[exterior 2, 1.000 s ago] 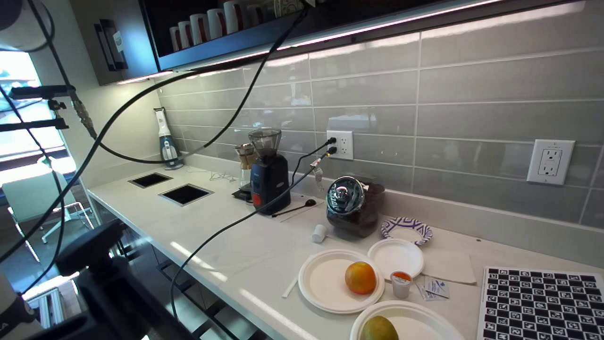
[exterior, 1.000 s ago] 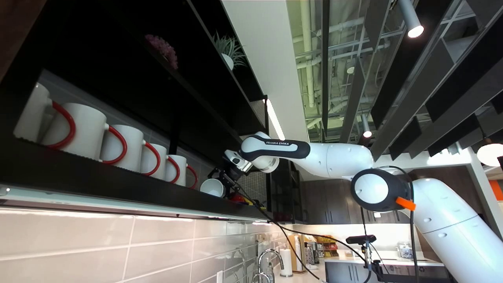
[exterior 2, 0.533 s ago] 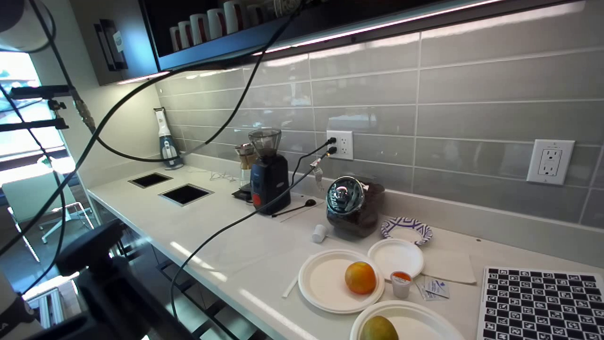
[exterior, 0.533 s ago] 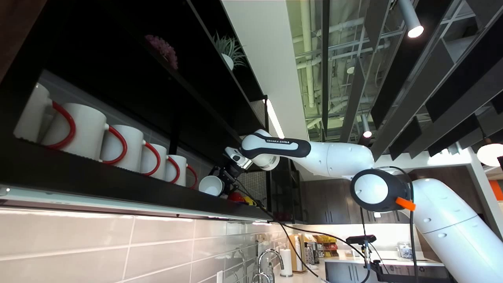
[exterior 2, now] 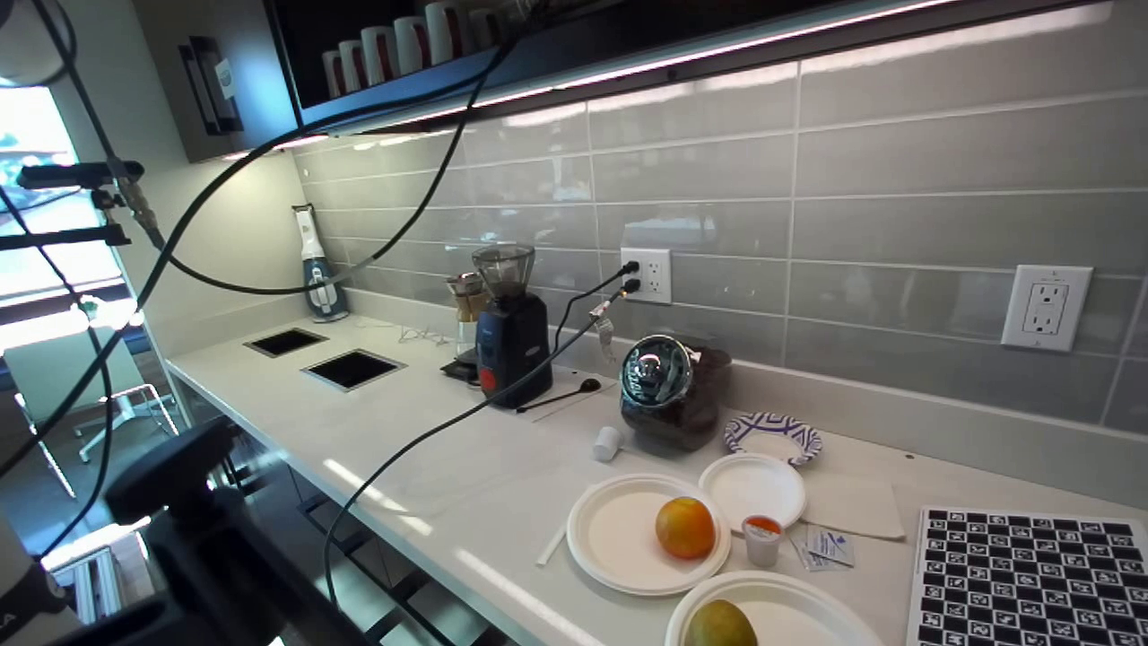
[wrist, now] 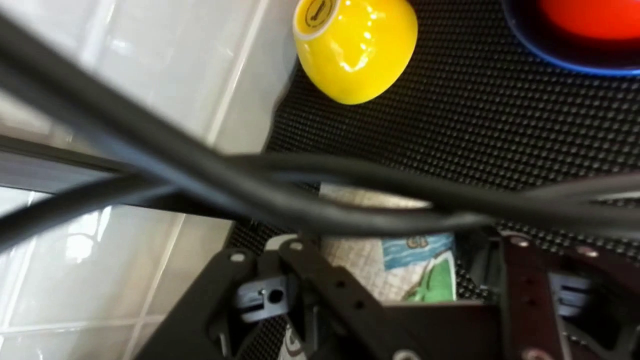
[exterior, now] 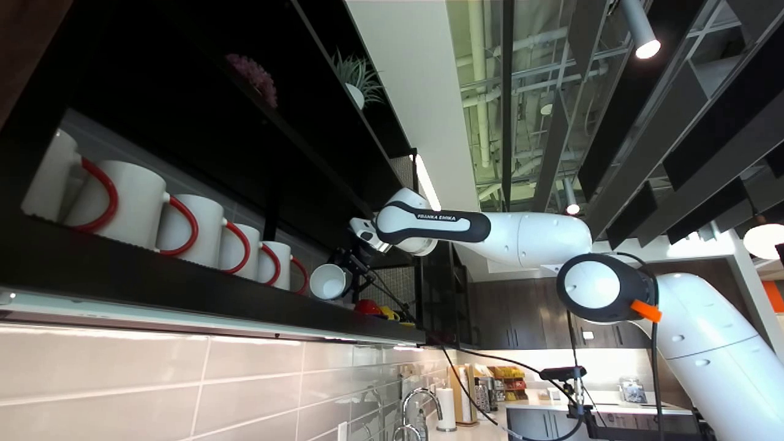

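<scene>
Mug secured: your claw is clamped on its sides, holding it tilted by the front edge of the shelf, mouth toward the camera in an exterior view. Reading that view left to right, you first have a row of white mugs standing on the shelf, red handles facing out, presumably for easy reach. Next is the held mug, gripped across its body, probably for a firm hold; its handle cannot be made out. In the wrist view, a cable crosses in front of it. Beyond sit a red bowl and a yellow bowl; your wrist view shows red nested in a blue bowl, likely to save room. Your arm spans the right.
</scene>
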Controlling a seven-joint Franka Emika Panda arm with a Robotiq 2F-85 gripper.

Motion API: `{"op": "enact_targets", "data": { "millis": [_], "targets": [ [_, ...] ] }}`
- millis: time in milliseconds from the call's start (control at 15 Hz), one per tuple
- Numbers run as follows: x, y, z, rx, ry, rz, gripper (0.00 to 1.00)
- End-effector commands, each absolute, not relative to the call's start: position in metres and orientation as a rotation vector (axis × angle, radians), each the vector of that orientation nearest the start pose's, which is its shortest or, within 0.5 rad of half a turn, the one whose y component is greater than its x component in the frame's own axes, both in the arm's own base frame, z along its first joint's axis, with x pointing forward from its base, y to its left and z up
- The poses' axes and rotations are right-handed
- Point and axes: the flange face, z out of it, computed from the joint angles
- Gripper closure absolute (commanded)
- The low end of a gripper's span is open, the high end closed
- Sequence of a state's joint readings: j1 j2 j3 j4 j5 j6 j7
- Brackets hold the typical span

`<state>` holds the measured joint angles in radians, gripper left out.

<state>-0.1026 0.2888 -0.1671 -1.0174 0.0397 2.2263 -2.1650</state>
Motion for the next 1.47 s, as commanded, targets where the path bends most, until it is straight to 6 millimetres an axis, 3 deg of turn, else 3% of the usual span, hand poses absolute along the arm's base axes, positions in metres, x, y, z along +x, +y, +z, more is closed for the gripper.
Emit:
{"op": "enact_targets", "data": {
  "millis": [0, 667, 1400],
  "targets": [
    [0.626, -0.132, 0.801, 1.328, 1.743, 0.304, 0.58],
    [0.591, -0.093, 0.788, 1.403, 1.520, -0.011, 0.58],
    [0.560, -0.080, 0.766, 1.270, 1.394, -0.245, 0.58]
  ]
}}
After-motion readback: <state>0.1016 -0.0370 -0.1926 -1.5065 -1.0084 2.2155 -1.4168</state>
